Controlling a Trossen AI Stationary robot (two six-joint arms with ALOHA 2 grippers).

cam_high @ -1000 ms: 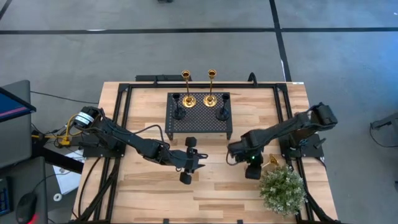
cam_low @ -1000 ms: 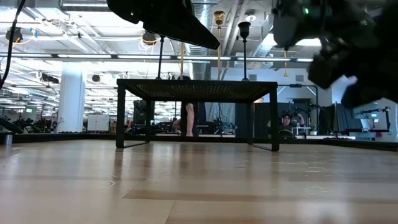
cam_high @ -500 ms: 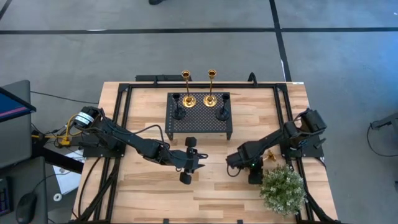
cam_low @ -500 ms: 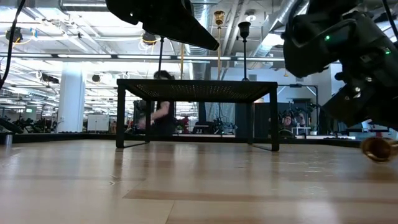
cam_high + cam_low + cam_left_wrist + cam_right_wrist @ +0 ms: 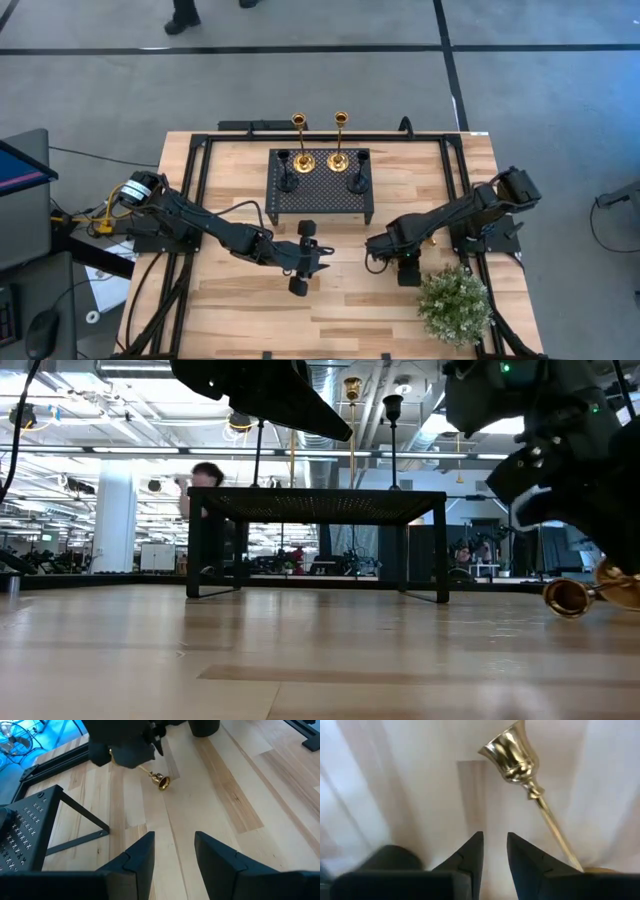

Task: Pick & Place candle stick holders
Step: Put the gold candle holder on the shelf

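While four candle stick holders stand upright on the perforated black stand [image 5: 322, 183] (two tall gold [image 5: 300, 140] and two short black [image 5: 357, 172]), the fifth gold holder [image 5: 156, 777] lies on its side on the bench [image 5: 340, 310], just beside the right gripper [image 5: 403, 270] and near the green plant [image 5: 455, 303]. The right wrist view shows this holder's cup [image 5: 512, 753] and slim stem [image 5: 551, 823] running slantwise just ahead of the fingers [image 5: 470, 855], which stand narrowly parted and hold nothing. The left gripper [image 5: 173, 851] waits over the bench's middle, its fingers open and empty.

To do the pick well, the right gripper would probably need to open wider, shift sideways until the stem lies between the fingers, and turn so the fingers cross the stem rather than run along it. A round, polished stem may roll or slip, so closing near the cup or base seems safer. Once lifted, the holder must be righted before it is set on its base.
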